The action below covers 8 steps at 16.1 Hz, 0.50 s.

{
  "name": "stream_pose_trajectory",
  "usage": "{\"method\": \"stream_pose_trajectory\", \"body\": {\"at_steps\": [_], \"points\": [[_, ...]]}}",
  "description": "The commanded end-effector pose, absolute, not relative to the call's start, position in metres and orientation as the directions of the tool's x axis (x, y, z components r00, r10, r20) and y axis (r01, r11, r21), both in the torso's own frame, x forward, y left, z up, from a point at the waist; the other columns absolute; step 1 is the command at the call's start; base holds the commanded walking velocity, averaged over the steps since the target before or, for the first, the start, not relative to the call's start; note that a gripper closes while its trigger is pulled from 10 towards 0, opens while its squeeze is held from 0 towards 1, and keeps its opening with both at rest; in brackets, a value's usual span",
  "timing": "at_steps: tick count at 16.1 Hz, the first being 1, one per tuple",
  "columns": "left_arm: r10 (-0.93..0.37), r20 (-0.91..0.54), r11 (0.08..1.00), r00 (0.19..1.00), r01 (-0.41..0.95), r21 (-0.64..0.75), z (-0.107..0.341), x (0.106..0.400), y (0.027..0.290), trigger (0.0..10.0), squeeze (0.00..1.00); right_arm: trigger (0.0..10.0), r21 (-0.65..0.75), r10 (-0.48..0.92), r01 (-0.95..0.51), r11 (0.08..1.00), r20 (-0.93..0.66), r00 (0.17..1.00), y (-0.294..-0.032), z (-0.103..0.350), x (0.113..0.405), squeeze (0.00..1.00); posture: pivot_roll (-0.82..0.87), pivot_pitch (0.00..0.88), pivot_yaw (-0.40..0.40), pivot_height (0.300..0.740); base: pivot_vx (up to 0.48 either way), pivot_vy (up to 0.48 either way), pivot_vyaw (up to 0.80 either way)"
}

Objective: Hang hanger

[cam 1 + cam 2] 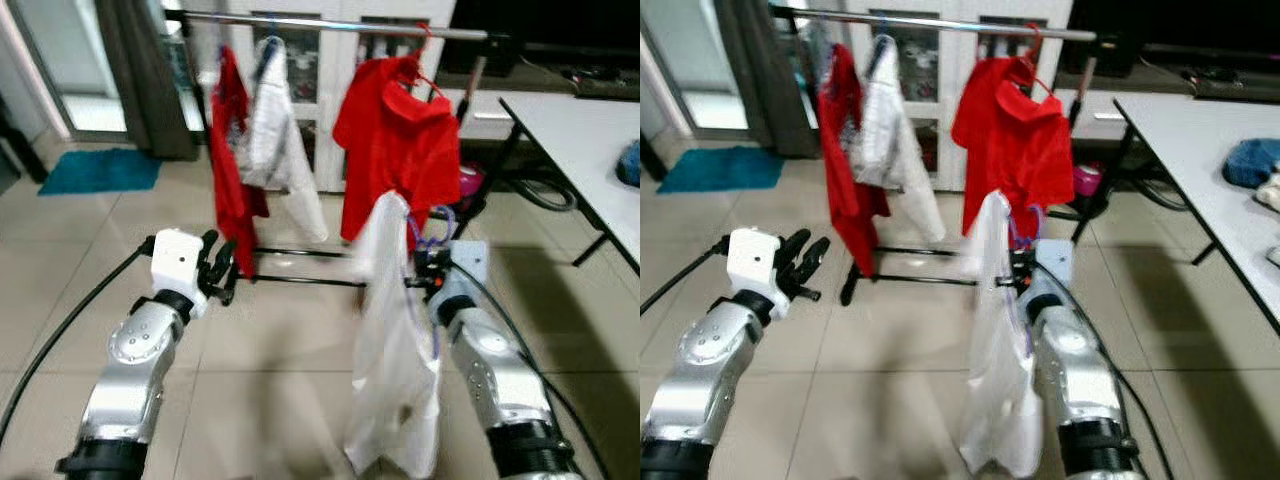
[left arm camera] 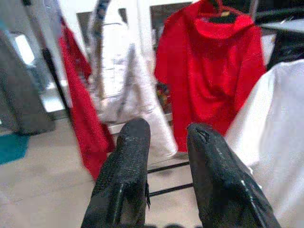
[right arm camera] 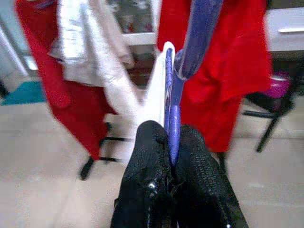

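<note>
My right gripper is shut on a purple hanger that carries a white garment, which droops down in front of my right arm. Ahead stands a clothes rack whose metal rail holds a red shirt on a red hanger, a white shirt and a narrow red garment. My left gripper is raised at the left, open, with nothing between its fingers.
A white table stands at the right with a blue object on it. A teal mat lies on the tiled floor at the far left, by a dark curtain. Black cables run along my arms on both sides.
</note>
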<state>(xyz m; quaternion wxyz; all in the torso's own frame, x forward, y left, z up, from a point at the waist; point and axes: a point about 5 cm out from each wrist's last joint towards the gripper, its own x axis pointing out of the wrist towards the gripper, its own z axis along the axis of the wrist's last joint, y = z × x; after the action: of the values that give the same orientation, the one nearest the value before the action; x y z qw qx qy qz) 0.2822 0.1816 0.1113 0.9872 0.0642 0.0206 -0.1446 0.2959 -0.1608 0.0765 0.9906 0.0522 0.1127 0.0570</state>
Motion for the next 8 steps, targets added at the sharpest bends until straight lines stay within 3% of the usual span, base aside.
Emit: {"method": "stream_pose_trajectory", "body": {"at_steps": [1, 8], "points": [[-0.292, -0.05, 0.946, 0.955, 0.296, 0.131, 0.1169, 0.2838, 0.1789, 10.0, 0.0, 10.0, 0.123, 0.114, -0.093, 0.988, -0.181, 0.977, -0.1641, 0.086, 0.2976, 0.0, -0.06, 0.078, -0.043, 0.74, 0.33, 0.0, 0.0], [-0.305, -0.065, 0.943, 0.95, 0.311, 0.12, 0.1129, 0.2793, 0.1743, 10.0, 0.0, 10.0, 0.123, 0.114, -0.092, 0.988, -0.178, 0.977, -0.1629, 0.0855, 0.2922, 0.0, -0.06, 0.041, -0.046, 0.74, 0.33, 0.0, 0.0]]}}
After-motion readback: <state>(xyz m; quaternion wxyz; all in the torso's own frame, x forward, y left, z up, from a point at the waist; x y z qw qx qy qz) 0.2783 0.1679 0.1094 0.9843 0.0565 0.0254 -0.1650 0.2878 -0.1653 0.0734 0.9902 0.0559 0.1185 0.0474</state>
